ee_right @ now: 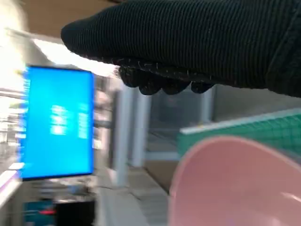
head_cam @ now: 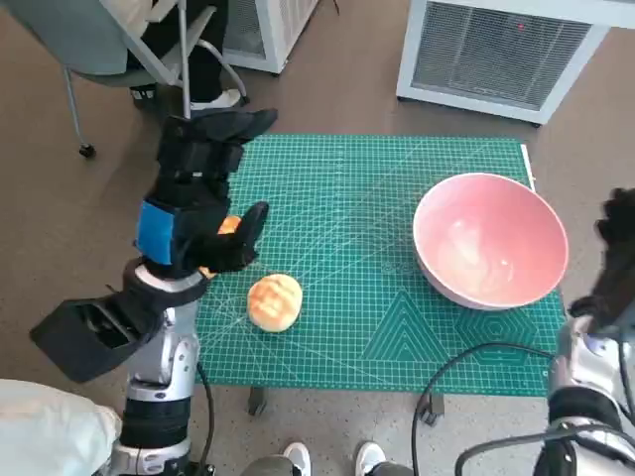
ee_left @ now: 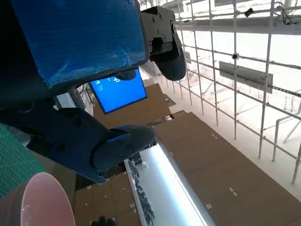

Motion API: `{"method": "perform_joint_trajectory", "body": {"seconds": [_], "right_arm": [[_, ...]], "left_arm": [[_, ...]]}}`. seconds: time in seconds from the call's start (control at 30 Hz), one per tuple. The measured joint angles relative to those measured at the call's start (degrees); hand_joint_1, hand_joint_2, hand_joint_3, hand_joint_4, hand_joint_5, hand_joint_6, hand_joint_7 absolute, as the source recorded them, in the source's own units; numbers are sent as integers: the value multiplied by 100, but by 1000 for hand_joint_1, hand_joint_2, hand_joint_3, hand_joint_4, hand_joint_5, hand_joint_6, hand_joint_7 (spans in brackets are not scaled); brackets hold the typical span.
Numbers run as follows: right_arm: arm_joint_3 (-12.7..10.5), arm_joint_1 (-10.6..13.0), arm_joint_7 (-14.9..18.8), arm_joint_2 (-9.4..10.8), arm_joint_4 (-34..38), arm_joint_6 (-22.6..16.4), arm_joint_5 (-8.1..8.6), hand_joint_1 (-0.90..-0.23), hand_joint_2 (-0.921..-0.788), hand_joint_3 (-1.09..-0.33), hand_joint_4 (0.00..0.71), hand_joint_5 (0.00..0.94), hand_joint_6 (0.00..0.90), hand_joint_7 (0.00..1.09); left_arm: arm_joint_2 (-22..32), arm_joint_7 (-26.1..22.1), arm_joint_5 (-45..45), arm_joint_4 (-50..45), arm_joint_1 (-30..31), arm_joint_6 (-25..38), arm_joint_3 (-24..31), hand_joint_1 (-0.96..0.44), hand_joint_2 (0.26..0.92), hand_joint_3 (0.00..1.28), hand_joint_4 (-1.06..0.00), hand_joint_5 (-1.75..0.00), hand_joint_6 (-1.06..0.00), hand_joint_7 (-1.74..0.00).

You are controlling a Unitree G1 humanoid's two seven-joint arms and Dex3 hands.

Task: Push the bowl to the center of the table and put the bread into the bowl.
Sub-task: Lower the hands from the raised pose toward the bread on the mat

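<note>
Bread (head_cam: 275,301) lies left of bowl (head_cam: 489,241) on table (head_cam: 347,188).

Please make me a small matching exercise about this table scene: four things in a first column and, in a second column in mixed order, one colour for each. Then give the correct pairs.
Column one:
1. bowl
2. bread
3. mat on the table
4. tape on the back of the left hand

Column two:
A. green with a grid of lines
B. blue
C. pink
D. golden brown

Right pairs: 1-C, 2-D, 3-A, 4-B.
</note>
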Motion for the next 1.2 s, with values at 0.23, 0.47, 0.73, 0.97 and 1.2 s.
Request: {"method": "perform_joint_trajectory", "body": {"seconds": [0.23, 0.47, 0.73, 0.97, 1.2], "right_arm": [[88, -75, 99, 147, 146, 415, 5, -297, -921, -549, 414, 9, 218, 480], [56, -178, 346, 309, 226, 686, 43, -298, -921, -538, 416, 7, 225, 482], [85, -306, 496, 500, 247, 763, 39, -312, -921, -512, 434, 13, 245, 499], [249, -430, 593, 633, 247, 759, -18, -319, -921, -516, 439, 13, 235, 501], [341, -582, 735, 813, 246, 757, -5, -298, -921, -524, 424, 4, 225, 503]], "left_arm": [[73, 27, -25, -165, 78, 60, 104, -281, 698, 734, 1, -857, 1, -1122], [120, 114, -21, -353, 229, 101, 172, -281, 704, 701, 1, -879, 1, -1134], [193, 155, -7, -468, 333, 101, 204, -276, 709, 668, 1, -897, 0, -1146], [263, 238, 41, -555, 378, 101, 236, -273, 724, 628, 1, -905, -11, -1137], [296, 313, 40, -603, 439, 125, 276, -270, 744, 587, 0, -904, -24, -1118]]}}
